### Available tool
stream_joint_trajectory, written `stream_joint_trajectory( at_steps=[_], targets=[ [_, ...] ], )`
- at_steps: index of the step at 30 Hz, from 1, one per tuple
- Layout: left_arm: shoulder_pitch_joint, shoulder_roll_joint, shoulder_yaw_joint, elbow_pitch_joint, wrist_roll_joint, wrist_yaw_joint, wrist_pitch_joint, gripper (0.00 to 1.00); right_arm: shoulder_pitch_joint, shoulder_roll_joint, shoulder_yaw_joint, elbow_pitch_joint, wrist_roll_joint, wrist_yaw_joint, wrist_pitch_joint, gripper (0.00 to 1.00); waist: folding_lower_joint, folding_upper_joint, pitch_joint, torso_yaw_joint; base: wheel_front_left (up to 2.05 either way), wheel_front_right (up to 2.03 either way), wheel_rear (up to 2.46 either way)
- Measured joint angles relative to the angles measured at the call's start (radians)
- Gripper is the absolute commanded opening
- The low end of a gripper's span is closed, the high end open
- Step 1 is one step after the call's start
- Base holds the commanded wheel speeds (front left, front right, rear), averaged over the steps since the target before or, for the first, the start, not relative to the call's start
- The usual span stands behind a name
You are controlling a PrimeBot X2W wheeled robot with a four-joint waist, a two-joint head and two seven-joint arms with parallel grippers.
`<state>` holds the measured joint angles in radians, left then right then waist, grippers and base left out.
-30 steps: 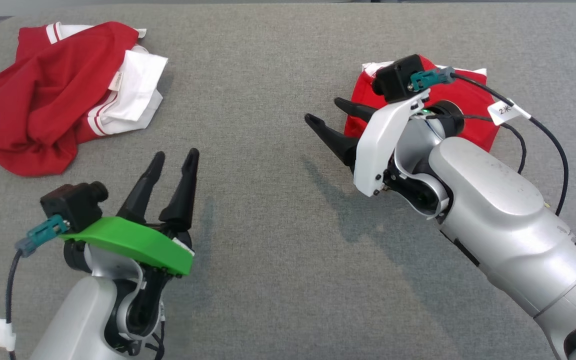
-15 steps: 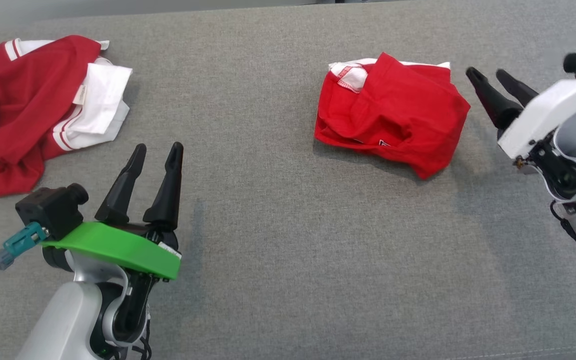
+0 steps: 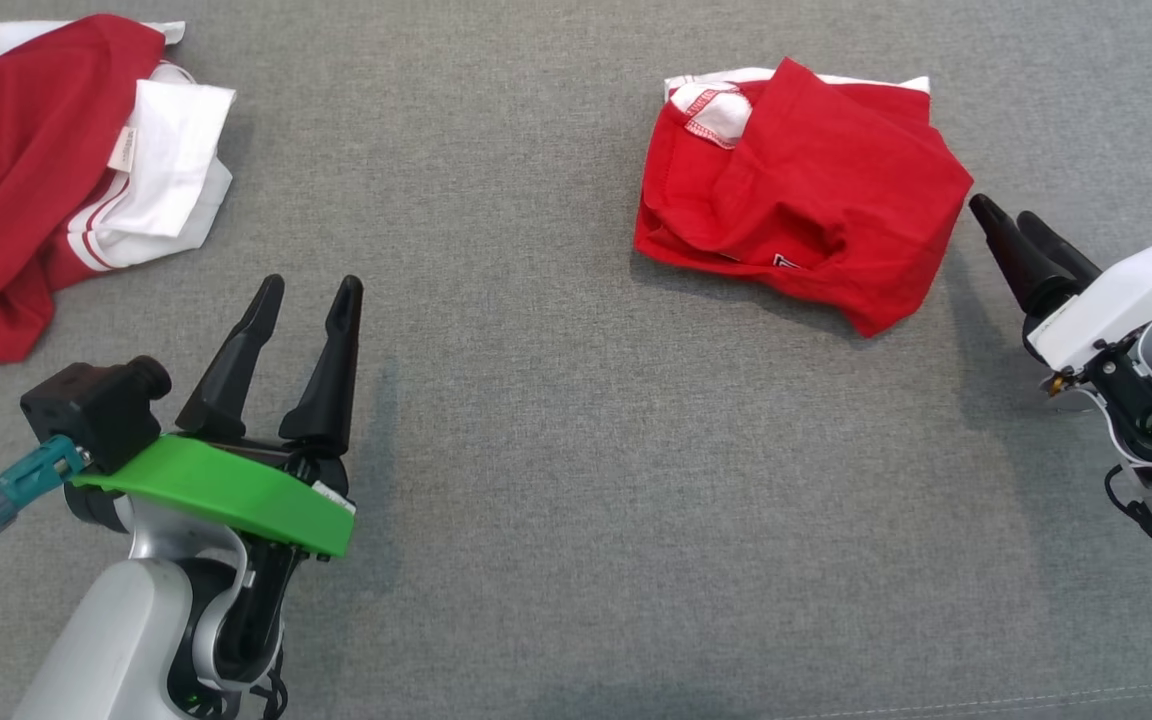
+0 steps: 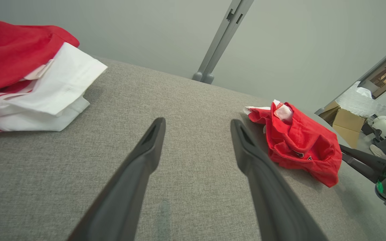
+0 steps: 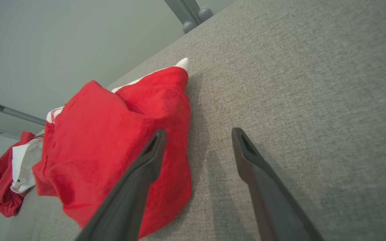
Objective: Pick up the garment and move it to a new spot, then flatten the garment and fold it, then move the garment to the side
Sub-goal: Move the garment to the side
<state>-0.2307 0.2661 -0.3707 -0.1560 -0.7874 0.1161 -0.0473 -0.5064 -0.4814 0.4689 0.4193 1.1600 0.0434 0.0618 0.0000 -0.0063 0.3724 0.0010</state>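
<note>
Folded red garment [image 3: 796, 190] sits on the grey fabric surface [image 3: 556, 450], right of centre and toward the far side in my head view. It's a compact bundle with a white lining patch showing at its far-left corner and a small printed mark near the front edge

Right gripper [image 3: 1003, 210] is just beside the garment's right edge, tips pointing at it, apart from the cloth with bare surface between them. Fingers are spread and nothing is in them. In the right wrist view one finger [image 5: 136, 180] overlaps the red cloth in the picture, but I can't tell contact from that angle, and head view says no touch

Left gripper [image 3: 311, 288] hovers at lower left over bare fabric, well apart from the garment. Fingers are parted and empty, and the left wrist view shows a clear gap between them

Second red-and-white garment [image 3: 26, 170] lies crumpled at the far-left corner, partly cut off by the frame edge, white panel facing centre

Left wrist view also picks up a grey post [image 4: 219, 43] behind the surface and a cardboard box [image 4: 345, 122] off to the right
</note>
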Motion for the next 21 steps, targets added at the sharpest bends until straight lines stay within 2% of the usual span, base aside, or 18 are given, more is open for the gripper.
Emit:
stream_joint_trajectory(
  at_steps=[11,21],
  targets=[
    [-0.034,-0.022,-0.012,-0.012,0.0,0.0,0.017,1.0,0.001,0.007,-0.011,0.02,0.008,0.016,-0.009,1.0,0.0,0.0,0.028,0.033,0.0,0.0,0.0],
    [-0.048,-0.042,-0.019,0.012,0.0,0.003,0.021,1.0,-0.019,0.05,-0.037,0.031,0.082,0.044,-0.017,1.0,0.0,0.0,0.039,0.095,0.0,0.0,0.0]
  ],
)
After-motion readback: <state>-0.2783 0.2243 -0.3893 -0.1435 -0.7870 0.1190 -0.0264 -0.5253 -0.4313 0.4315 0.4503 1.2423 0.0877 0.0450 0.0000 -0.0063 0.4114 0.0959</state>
